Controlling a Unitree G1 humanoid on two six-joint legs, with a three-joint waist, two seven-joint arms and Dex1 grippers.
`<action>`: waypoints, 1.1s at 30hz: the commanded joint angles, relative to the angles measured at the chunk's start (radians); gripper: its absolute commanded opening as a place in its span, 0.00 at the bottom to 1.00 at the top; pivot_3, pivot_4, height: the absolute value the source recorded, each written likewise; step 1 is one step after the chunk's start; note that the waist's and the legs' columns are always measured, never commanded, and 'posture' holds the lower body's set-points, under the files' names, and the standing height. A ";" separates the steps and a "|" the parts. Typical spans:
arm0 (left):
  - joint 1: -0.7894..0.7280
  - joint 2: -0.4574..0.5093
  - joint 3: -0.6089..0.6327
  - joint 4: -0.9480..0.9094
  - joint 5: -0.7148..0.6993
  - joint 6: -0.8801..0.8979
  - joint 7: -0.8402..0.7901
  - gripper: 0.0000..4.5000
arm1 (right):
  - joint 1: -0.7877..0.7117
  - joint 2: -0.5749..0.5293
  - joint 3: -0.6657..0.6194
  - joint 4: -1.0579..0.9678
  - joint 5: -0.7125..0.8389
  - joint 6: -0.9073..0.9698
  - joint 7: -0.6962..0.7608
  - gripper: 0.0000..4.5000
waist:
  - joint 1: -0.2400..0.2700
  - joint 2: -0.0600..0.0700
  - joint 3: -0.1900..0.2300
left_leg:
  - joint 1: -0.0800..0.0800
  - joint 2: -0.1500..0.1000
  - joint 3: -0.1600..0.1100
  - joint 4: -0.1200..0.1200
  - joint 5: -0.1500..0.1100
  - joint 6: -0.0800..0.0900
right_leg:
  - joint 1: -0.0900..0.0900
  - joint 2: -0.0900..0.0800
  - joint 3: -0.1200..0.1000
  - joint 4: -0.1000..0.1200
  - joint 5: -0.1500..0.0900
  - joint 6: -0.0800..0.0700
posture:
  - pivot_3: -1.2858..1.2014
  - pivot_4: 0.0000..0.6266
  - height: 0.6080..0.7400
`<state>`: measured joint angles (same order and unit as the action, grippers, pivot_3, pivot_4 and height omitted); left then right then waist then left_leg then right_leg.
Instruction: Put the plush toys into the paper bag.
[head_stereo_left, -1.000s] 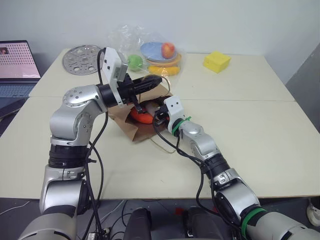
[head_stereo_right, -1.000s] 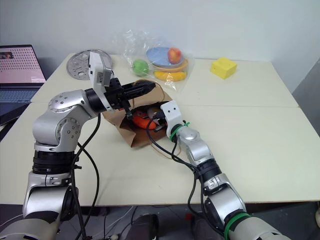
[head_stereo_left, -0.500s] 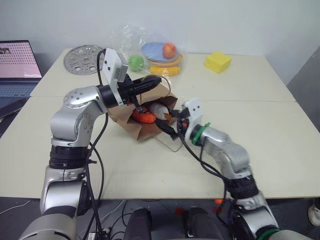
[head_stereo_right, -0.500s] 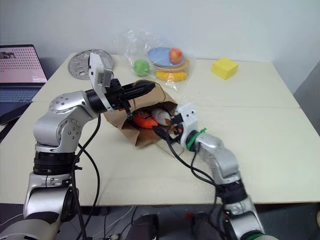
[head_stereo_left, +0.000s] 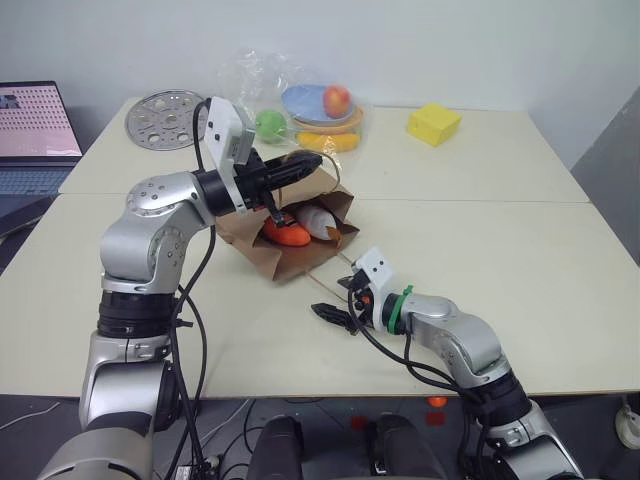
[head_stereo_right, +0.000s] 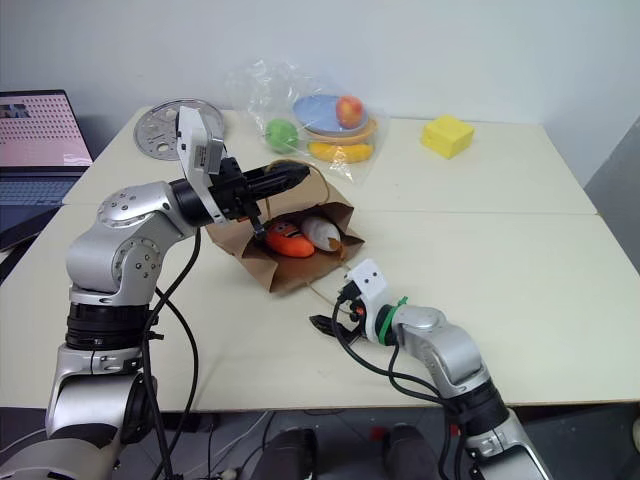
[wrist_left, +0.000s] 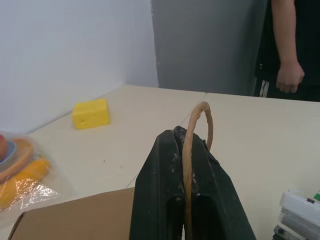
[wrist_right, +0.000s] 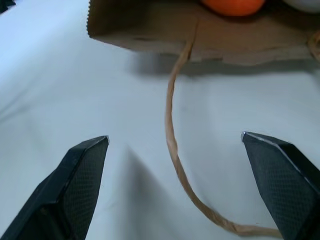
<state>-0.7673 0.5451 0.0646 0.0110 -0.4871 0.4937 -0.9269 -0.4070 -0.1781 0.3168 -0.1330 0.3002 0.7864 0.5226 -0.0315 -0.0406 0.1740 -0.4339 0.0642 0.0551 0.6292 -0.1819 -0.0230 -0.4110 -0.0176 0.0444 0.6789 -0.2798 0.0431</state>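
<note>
While our left gripper (head_stereo_left: 310, 160) stays pinched tight on the upper tan handle (wrist_left: 199, 131) of the paper bag (head_stereo_left: 285, 250), holding its mouth raised, our right gripper (head_stereo_left: 335, 313) hangs over the table (head_stereo_left: 520, 260) in front of the bag with its fingers (wrist_right: 82, 170) spread wide and nothing between them; the bag's lower handle (wrist_right: 172, 145) lies slack on the tabletop between those fingers without touching them. A second ago that right gripper was up at the bag's mouth, nearly closed; since then it has opened fully and pulled back toward us and down, leaving the bag. Inside the bag, lying on its side with the opening facing us, we now see both plush toys: the orange carrot (head_stereo_left: 285, 231) and, just beside it on our right, the white egg-shaped toy (head_stereo_left: 318, 222). Behind the bag, a clear plastic bag (head_stereo_left: 300, 100) holds fruit and plates.
</note>
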 joint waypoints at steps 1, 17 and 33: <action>-0.025 0.012 0.011 -0.019 -0.005 -0.007 -0.001 0.00 | -0.010 0.006 0.001 -0.018 0.001 -0.011 0.009 0.91 | 0.000 0.000 0.000 | 0.000 0.000 0.000 0.000 0.000 0.000 | 0.000 0.000 0.000 0.000 0.000 0.000 | 0.52 0.24 1.00; -0.034 -0.006 0.013 -0.010 -0.001 -0.023 0.018 0.00 | 0.002 -0.010 -0.074 -0.107 0.000 -0.062 -0.030 0.01 | 0.001 0.000 0.000 | 0.000 0.000 0.000 0.000 0.000 0.000 | 0.000 0.000 0.000 0.000 0.000 0.000 | 0.52 0.24 1.00; -0.378 -0.220 0.016 0.436 0.106 -0.304 0.114 0.00 | -0.126 -0.064 -0.130 -0.358 -0.161 -0.414 -0.111 0.01 | 0.000 0.000 0.000 | -0.001 0.000 -0.001 0.000 0.000 0.000 | 0.000 0.000 -0.001 0.000 0.000 0.001 | 0.52 0.24 1.00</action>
<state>-1.1001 0.3252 0.0554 0.4375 -0.3797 0.2285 -0.8170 -0.5056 -0.2463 0.1996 -0.4351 0.1574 0.4233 0.4280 -0.0310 -0.0409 0.1740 -0.4346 0.0644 0.0542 0.6289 -0.1820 -0.0230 -0.4116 -0.0164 0.0436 0.6788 -0.2798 0.0442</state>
